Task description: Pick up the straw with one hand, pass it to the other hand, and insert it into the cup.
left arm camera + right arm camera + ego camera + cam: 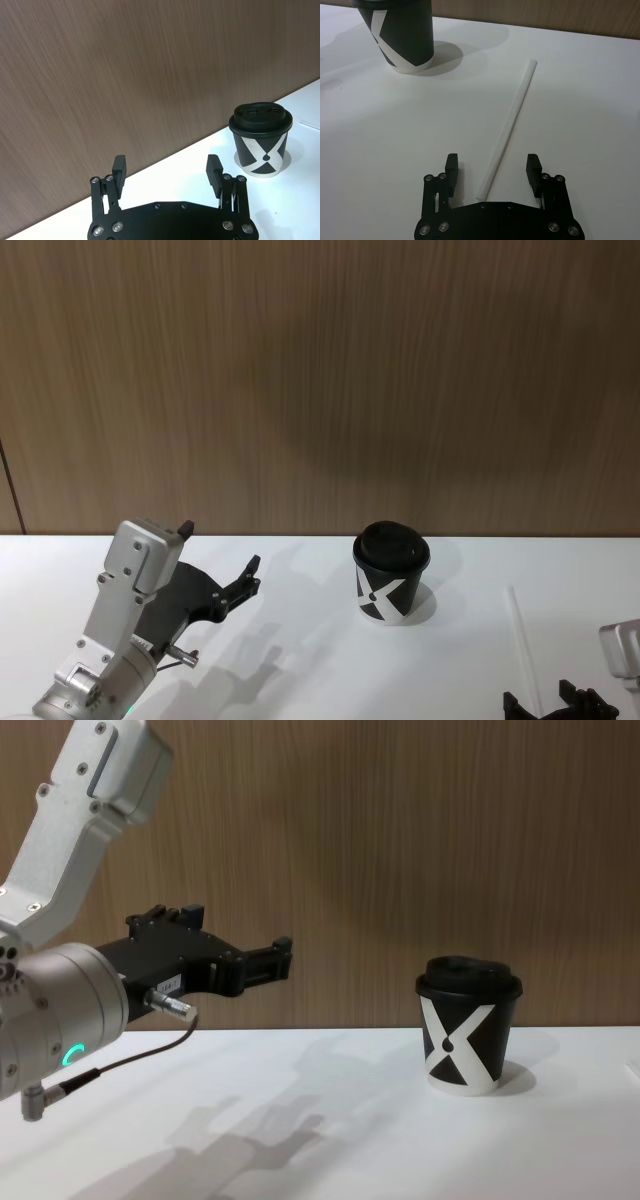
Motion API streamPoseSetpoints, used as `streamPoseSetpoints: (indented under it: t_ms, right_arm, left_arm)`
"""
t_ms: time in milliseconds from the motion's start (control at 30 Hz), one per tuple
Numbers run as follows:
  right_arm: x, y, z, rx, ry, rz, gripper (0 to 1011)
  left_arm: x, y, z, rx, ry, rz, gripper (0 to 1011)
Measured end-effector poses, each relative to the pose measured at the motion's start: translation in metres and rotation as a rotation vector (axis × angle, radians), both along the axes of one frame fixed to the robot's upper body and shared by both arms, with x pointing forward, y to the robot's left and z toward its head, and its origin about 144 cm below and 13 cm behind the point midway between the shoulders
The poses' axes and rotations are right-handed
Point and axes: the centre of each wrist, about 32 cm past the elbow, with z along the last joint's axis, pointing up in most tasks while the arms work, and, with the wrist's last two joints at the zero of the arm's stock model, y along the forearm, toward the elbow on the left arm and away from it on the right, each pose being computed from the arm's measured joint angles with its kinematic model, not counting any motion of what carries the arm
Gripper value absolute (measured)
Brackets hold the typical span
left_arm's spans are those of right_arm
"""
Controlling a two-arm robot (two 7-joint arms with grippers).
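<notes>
Right gripper (492, 161) hangs wide open and empty, jaws straddling the near end of the thin white tube straw (509, 127). The straw lies flat on the white table (380, 150), right of the black paper cup with the white X (391, 575). The danger: pinched this close to its tip, the round straw could roll or pivot free. Left gripper (166, 162), open and empty, hovers left of the cup.
</notes>
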Motion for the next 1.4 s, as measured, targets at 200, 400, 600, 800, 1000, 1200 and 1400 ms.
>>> streamPoseSetpoints:
  t_ms: [200,400,600,800,1000,1200,1400]
  right_arm:
    - [0.0002,-0.0003,-0.0002,-0.004,0.000,0.001,812]
    - [0.0002,-0.0005,-0.0002,-0.007,0.000,0.003,770]
    - [0.0002,-0.0005,-0.0004,-0.009,0.001,0.003,734]
    - [0.0002,-0.0007,-0.0005,-0.010,0.001,0.003,697]
    - [0.0003,-0.0008,-0.0005,-0.010,0.001,0.003,660]
    - [0.0003,-0.0010,-0.0006,-0.012,0.002,0.003,618]
    - [0.0003,-0.0011,-0.0008,-0.012,0.002,0.003,576]
  left_arm:
    - [0.0000,0.0000,0.0000,0.000,0.000,0.000,1003]
    - [0.0000,0.0000,0.0000,0.000,0.000,0.000,1003]
    - [0.0000,0.0000,0.0000,0.000,0.000,0.000,1003]
    - [0.0000,0.0000,0.0000,0.000,0.000,0.000,1003]
    - [0.0000,0.0000,0.0000,0.000,0.000,0.000,1003]
    - [0.0000,0.0000,0.0000,0.000,0.000,0.000,1003]
    - [0.0000,0.0000,0.0000,0.000,0.000,0.000,1003]
